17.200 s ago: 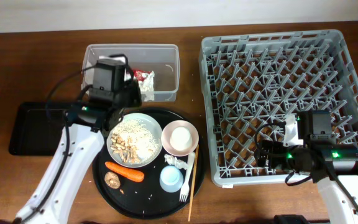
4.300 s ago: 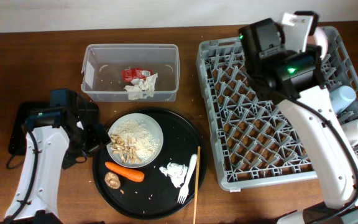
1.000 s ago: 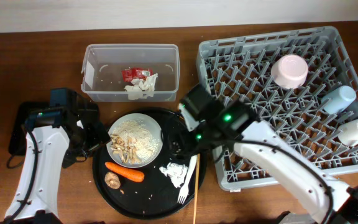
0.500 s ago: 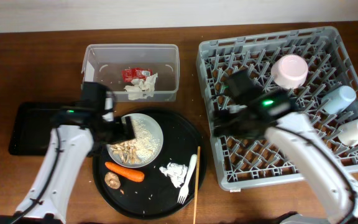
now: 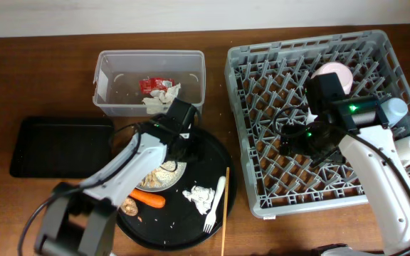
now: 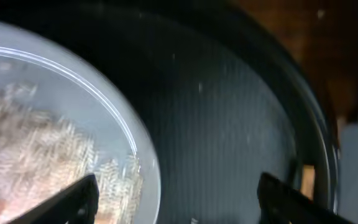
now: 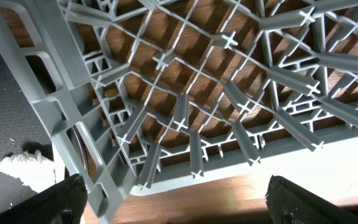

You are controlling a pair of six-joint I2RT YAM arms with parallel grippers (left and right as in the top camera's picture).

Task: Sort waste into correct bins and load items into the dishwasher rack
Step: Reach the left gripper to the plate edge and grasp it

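The white plate of rice and scraps sits on the round black tray. My left gripper hovers open at the plate's right rim. In the left wrist view the plate rim lies between the spread fingers of that gripper, one over the food, one over the tray. My right gripper is open above the grey dishwasher rack, with nothing between its fingers; the right wrist view of that gripper shows rack grid and table below, and part of the round tray with the tissue at the left. A pink bowl and two pale cups stand in the rack.
A clear bin with wrappers sits behind the tray. A black rectangular tray lies at the left. On the round tray lie a carrot, a crumpled tissue, a fork and a chopstick.
My left arm has swung right, from beside the plate to its right rim. My right arm has lifted off the round tray and moved right over the rack.
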